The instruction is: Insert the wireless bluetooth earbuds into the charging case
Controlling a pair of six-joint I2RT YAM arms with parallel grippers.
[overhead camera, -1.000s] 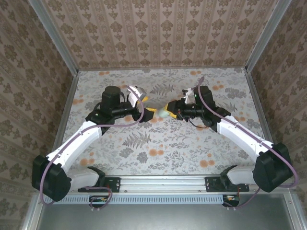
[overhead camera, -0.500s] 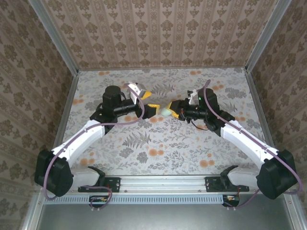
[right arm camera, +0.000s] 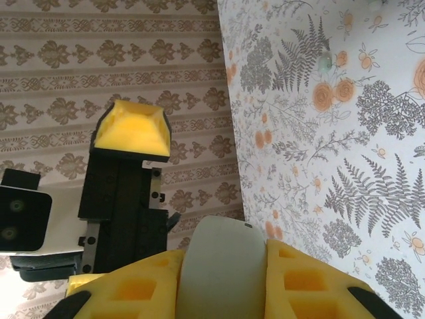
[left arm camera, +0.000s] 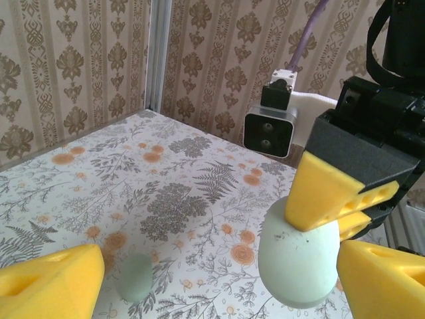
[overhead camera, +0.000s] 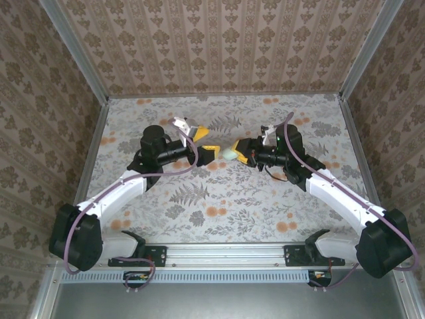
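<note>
Right gripper (overhead camera: 235,153) is clamped on one end of the pale green charging case (left arm camera: 297,262). The left gripper (overhead camera: 204,142) gapes wide, with the case just ahead of its fingers. It should close squarely on the free end (rounded, probably slippery). A blurred likely earbud (left arm camera: 136,279) lies below.

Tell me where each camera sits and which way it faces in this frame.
Top external: above and behind the robot, looking down at the table; both arms show whole, left pincer facing right pincer.
Left wrist: on the left arm, looking along its own open fingers toward the right pincer gripping the charging case.
Right wrist: on the right arm, rolled sideways, looking past its own fingers, clamped on the case, at the left pincer.
Shared: the wrist views face each other; both show the case.
</note>
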